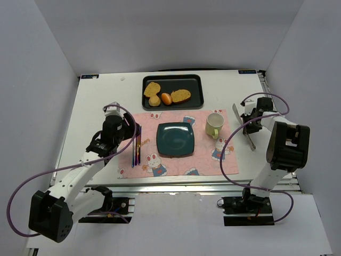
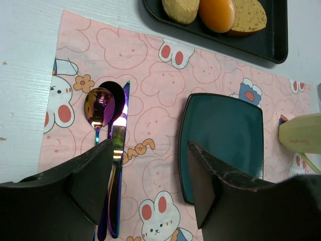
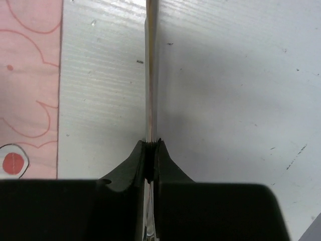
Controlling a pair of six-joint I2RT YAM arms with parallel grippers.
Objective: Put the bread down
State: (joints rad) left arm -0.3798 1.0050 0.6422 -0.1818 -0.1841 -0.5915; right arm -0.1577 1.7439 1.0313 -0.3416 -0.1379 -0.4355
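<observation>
The bread, a small round golden-tan bun [image 1: 154, 101], lies in the black tray [image 1: 198, 89] at the back, next to a glossy orange roll [image 1: 167, 98] and two toasted slices. Its edge shows at the top of the left wrist view [image 2: 180, 9]. The teal plate [image 1: 175, 139] sits empty on the pink bunny mat; it also shows in the left wrist view [image 2: 223, 135]. My left gripper [image 1: 135, 131] [image 2: 150, 150] is open and empty, above the back end of the cutlery at the mat's left edge. My right gripper [image 1: 248, 124] [image 3: 151, 143] is shut on a thin silver utensil [image 3: 150, 75] on the bare table at the right.
A rainbow spoon [image 2: 99, 108] and knife [image 2: 118, 165] lie on the mat's left side. A pale yellow cup [image 1: 214, 125] stands right of the plate. The pink mat [image 1: 160, 165] covers the table's middle. Grey walls enclose the table.
</observation>
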